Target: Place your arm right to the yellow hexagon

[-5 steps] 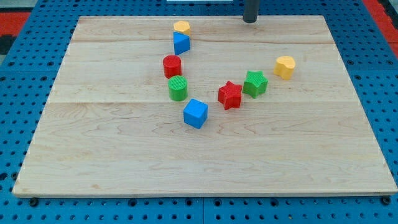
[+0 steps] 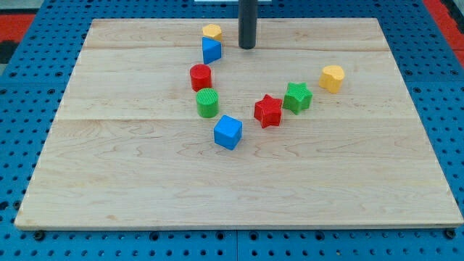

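The yellow hexagon (image 2: pixel 212 31) lies near the top edge of the wooden board (image 2: pixel 130 181), touching a blue block (image 2: pixel 211 50) just below it. My tip (image 2: pixel 248 47) rests on the board to the right of the hexagon and slightly lower, a short gap away, about level with the blue block. The dark rod rises from it out of the view's top.
Below the blue block stand a red block (image 2: pixel 201 76), a green cylinder (image 2: pixel 207 103) and a blue cube (image 2: pixel 228 132). A red star (image 2: pixel 268 110), a green star (image 2: pixel 297 96) and a second yellow block (image 2: pixel 332 77) lie to the right.
My tip has moved left and down the view, from the top edge right of centre to a spot close beside the yellow hexagon. No block has moved.
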Controlling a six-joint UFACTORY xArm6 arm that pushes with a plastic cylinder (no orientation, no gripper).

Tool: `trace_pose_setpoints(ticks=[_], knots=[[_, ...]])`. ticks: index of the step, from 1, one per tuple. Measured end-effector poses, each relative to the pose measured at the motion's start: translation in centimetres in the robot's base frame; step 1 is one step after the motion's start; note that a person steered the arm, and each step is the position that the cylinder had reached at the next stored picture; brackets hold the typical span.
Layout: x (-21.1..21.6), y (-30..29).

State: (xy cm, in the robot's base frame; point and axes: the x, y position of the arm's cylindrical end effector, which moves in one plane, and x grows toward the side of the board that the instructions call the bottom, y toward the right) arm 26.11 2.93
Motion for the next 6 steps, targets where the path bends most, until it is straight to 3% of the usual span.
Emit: trace_pose_setpoints(ticks=[6], knots=[[-1.4, -1.4]])
